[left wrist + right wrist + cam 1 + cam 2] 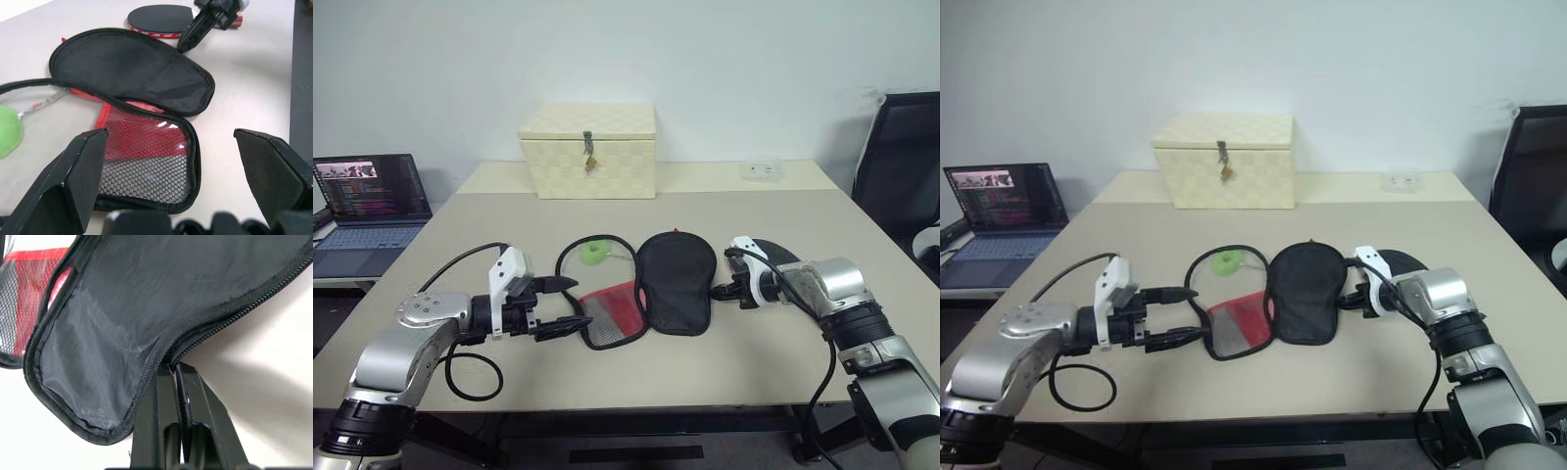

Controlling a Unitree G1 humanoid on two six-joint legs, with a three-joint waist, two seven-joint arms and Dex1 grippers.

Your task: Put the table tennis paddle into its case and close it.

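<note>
The case (pixel 651 289) lies unzipped mid-table (pixel 754 372), its black flap's zip edge pinched in the right gripper (pixel 175 369), the paddle (pixel 161 19) just beyond, while the left gripper (pixel 563 308) gapes beside the red mesh end, bare tabletop around.

I see the case (pixel 651 287) with a black fabric flap and a red end under black honeycomb mesh, its pom-pom (pixel 596 253) lime green at eleven o'clock. The box (pixel 588 151) is cream, basket-weave checked; the table (pixel 636 377) plain beige.
</note>
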